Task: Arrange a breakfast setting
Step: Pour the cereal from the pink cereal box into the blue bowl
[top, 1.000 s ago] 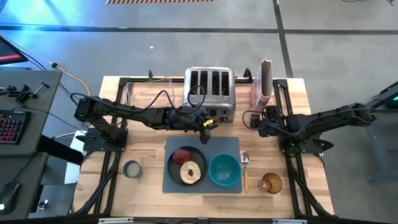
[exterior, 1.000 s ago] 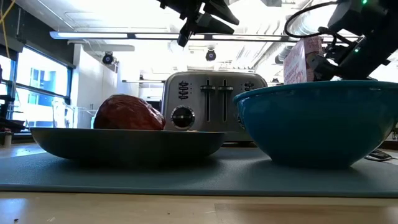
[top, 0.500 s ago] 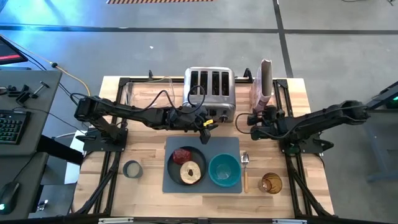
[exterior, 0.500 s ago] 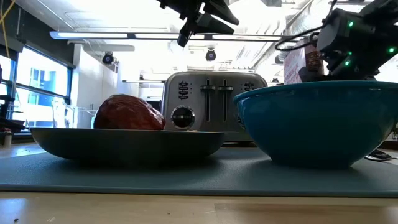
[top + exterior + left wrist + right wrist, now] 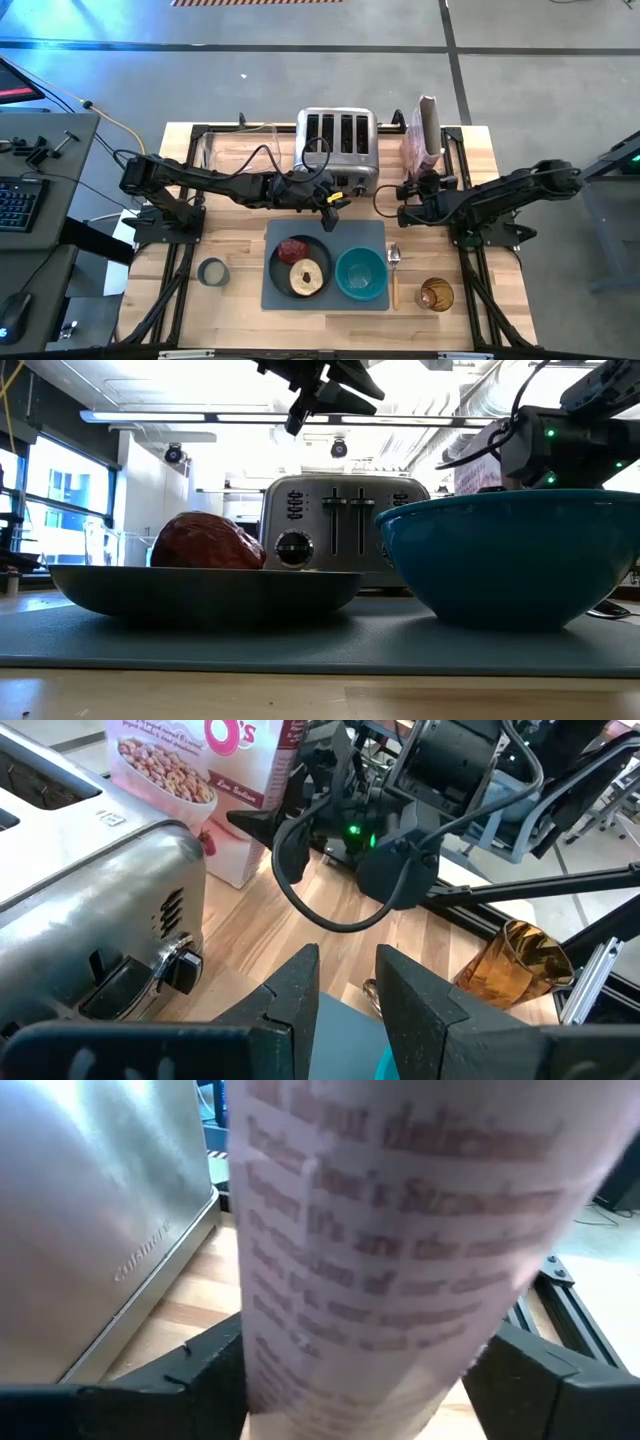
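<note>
Two hands: we see both above the bench (image 5: 240,285).
Left hand (image 5: 334,212): fingers slightly spread, holding nothing, over the mat (image 5: 375,234).
Right hand (image 5: 355,1370): fingers spread, straddling the cereal bag (image 5: 390,1230).

i see a chrome toaster (image 5: 338,152) at the back of the table, slots up, its knob and levers facing me in the low view. just beside it stands a pink-and-white cereal bag (image 5: 424,134), upright. an amber glass (image 5: 434,294) sits near the front right corner, a small grey cup (image 5: 213,271) front left. a keyboard (image 5: 20,203) lies on the desk at far left.
</note>
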Controlling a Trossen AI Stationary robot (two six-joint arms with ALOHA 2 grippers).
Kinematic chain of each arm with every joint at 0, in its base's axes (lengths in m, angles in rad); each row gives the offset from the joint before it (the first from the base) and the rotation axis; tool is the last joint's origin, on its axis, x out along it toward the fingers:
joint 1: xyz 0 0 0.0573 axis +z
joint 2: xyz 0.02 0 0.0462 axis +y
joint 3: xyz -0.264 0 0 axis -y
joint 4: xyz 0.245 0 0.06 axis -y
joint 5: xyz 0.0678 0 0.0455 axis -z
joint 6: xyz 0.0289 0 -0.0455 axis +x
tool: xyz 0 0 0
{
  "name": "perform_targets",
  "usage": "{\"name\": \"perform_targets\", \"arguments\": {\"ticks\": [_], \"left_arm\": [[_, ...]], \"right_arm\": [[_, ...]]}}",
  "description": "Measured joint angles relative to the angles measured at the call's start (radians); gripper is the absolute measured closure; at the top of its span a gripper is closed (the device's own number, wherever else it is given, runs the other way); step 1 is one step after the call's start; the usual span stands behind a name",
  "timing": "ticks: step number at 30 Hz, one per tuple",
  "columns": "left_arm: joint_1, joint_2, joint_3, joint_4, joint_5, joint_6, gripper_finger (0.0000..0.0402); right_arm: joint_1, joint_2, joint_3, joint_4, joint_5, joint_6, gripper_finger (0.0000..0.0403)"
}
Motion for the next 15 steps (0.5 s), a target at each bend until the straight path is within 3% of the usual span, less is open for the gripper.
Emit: {"name": "perform_targets", "arguments": {"ticks": [15], "left_arm": [[0.0,0.0,0.0,0.0,0.0,0.0,0.0312]], "right_arm": [[0.0,0.0,0.0,0.004,-0.031,0.041,0.0323]]}}
